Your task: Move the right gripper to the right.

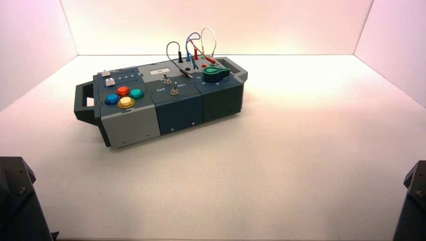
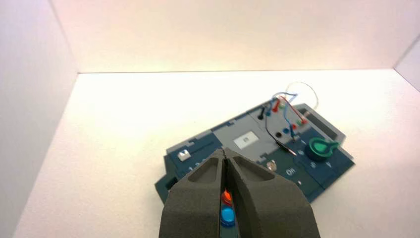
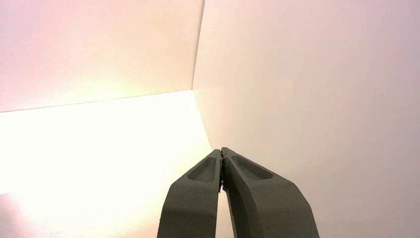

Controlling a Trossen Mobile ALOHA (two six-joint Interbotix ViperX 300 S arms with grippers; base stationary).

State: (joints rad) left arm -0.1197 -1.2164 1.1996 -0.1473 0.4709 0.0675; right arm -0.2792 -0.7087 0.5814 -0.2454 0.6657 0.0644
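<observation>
Right end effector [image 3: 221,154] closed, apparently facing wall [image 3: 307,89].

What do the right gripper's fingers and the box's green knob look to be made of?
The right gripper fingers: matte grey, probably moulded or printed plastic; dull surface, recessed pockets. Green knob: likely glossy hard plastic, since light glints off its top.
</observation>
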